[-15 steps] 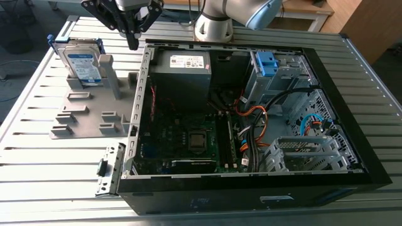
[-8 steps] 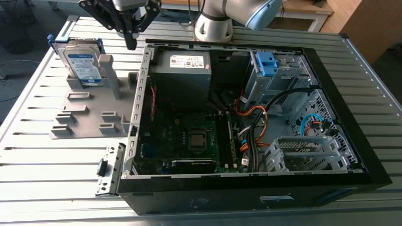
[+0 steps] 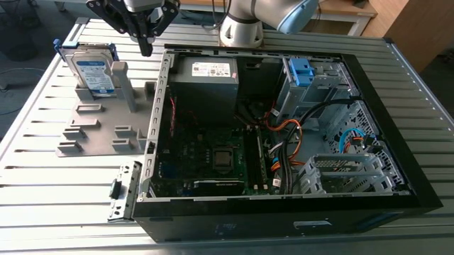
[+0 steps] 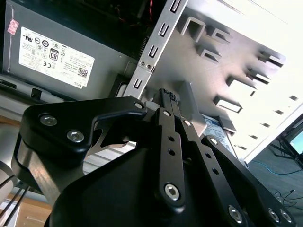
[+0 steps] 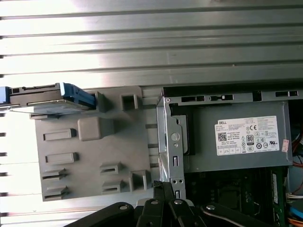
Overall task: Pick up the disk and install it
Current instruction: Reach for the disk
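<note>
The disk (image 3: 94, 71), silver-grey with a blue-and-white label and a blue bracket, stands on edge in a grey holder plate (image 3: 99, 133) at the exterior view's left, beside the open computer case (image 3: 284, 127). In the first wrist view the disk (image 5: 47, 97) shows edge-on at the plate's corner. A slice of the disk's label (image 4: 220, 132) shows past the fingers in the second wrist view. My gripper (image 3: 145, 49) hangs above the table between the disk and the case's rear corner, touching neither. It is shut with nothing in it, its fingertips (image 4: 165, 94) meeting.
A grey power supply (image 3: 207, 79) with a white label fills the case's rear corner. A silver drive cage with a blue latch (image 3: 301, 74) sits at the case's far side, with orange and black cables (image 3: 291, 143) over the motherboard. The slatted metal table (image 3: 64, 186) surrounds everything.
</note>
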Motion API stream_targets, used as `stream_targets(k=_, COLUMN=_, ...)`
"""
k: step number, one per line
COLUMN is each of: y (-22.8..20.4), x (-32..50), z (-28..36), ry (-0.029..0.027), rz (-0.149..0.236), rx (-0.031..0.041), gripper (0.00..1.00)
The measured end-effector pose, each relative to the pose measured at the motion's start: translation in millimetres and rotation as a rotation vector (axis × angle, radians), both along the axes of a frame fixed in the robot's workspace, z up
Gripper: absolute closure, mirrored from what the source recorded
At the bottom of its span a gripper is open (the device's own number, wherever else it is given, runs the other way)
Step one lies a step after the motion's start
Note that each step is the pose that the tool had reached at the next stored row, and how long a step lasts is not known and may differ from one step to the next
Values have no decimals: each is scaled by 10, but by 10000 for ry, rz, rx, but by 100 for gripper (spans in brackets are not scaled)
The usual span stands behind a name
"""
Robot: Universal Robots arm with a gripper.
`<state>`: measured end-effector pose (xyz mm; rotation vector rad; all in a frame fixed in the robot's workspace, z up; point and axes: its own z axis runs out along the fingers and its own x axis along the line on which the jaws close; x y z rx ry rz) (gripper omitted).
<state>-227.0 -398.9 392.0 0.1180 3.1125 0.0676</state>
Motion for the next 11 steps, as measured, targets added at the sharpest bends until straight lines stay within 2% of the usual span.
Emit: stream_targets(k=11, y=0, x=-48, z=-1, ry=-1, rz=0, rx=0, gripper=89)
